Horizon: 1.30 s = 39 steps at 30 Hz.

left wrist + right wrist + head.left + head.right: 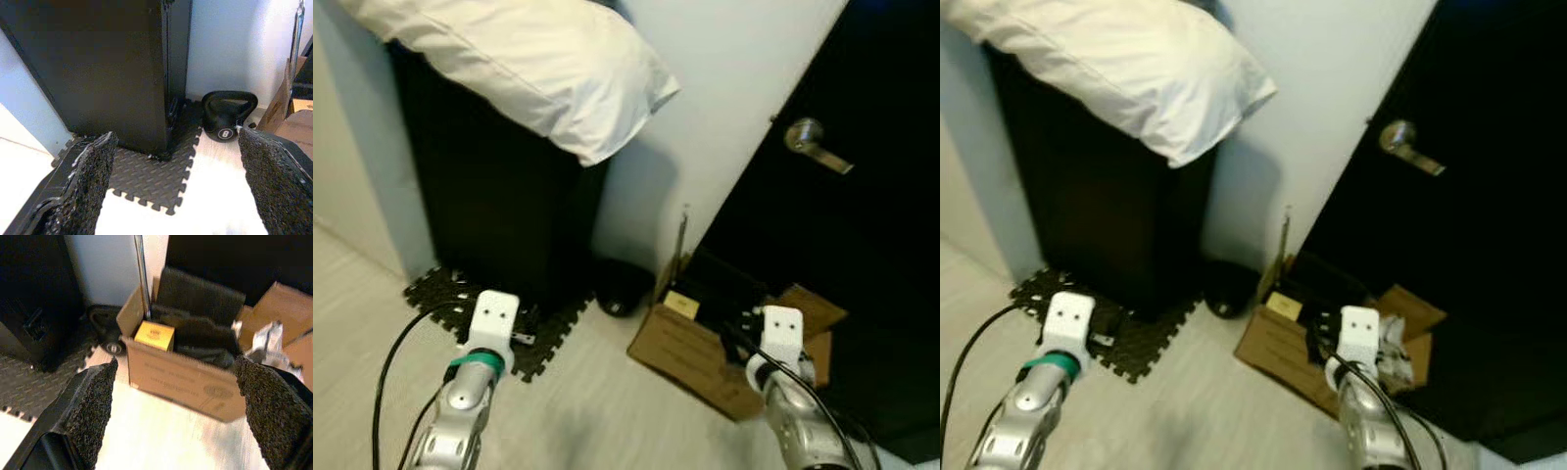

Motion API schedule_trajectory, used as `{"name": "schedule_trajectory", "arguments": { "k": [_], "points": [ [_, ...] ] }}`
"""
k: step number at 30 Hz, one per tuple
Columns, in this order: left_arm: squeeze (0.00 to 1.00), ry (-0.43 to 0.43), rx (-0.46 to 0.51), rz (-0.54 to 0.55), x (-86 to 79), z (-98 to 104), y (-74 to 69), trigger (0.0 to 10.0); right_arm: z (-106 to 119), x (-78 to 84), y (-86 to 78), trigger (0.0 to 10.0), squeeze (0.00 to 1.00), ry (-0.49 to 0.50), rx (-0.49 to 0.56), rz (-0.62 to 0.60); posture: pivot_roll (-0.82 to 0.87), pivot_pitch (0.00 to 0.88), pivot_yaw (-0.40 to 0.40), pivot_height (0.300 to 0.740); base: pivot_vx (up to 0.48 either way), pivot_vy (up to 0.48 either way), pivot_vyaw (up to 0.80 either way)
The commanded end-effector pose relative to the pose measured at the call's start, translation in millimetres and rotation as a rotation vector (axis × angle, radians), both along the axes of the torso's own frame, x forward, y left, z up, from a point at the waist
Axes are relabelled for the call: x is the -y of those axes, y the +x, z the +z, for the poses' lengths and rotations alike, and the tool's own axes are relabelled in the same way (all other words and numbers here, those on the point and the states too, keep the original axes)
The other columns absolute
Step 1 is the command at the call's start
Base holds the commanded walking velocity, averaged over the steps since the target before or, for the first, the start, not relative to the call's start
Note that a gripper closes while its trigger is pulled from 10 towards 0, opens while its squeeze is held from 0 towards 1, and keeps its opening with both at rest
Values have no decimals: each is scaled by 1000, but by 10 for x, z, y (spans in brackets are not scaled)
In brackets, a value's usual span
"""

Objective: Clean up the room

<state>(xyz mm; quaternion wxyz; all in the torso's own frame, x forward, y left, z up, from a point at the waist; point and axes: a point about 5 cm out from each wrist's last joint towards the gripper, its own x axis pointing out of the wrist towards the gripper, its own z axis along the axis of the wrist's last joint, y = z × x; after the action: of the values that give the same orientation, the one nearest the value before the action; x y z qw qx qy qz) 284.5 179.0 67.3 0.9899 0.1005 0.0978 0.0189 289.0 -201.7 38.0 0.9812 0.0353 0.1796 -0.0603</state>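
A white pillow (529, 69) lies on top of a tall black cabinet (499, 196), overhanging its right side. An open cardboard box (181, 377) stands on the floor by the door, holding dark folded items, a small yellow box (154, 335) and crumpled plastic (266, 340). A black kettlebell (227, 117) sits against the wall between cabinet and box. My left gripper (177, 147) is open and low, facing the cabinet's foot. Facing the box front, my right gripper (176, 369) is open too. Neither holds anything.
A black foam mat (543, 338) with toothed edges lies under the cabinet. A black door (862, 255) with a silver lever handle (813, 142) stands on the right. A thin metal rod (142, 274) leans in the box's corner. Pale floor stretches before me.
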Motion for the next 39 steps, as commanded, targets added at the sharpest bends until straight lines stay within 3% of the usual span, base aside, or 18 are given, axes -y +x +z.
{"name": "schedule_trajectory", "arguments": {
  "k": [1,4,15,39],
  "points": [
    [0,-10,-17,1,36,-41,-34,10000,36,-18,28,10000,0,8,19,10,98,0,-87,740,0,0,0],
    [0,-6,3,22,9,-18,-30,10000,60,-159,80,10000,0,-3,31,68,101,0,-87,740,0,0,0],
    [0,6,16,24,-42,24,-10,10000,88,-391,130,10000,0,-17,48,147,120,0,-77,740,0,0,644],
    [0,21,21,33,-106,62,10,10000,64,-587,154,10000,0,12,51,173,163,0,-79,740,0,0,800]
  ]
}}
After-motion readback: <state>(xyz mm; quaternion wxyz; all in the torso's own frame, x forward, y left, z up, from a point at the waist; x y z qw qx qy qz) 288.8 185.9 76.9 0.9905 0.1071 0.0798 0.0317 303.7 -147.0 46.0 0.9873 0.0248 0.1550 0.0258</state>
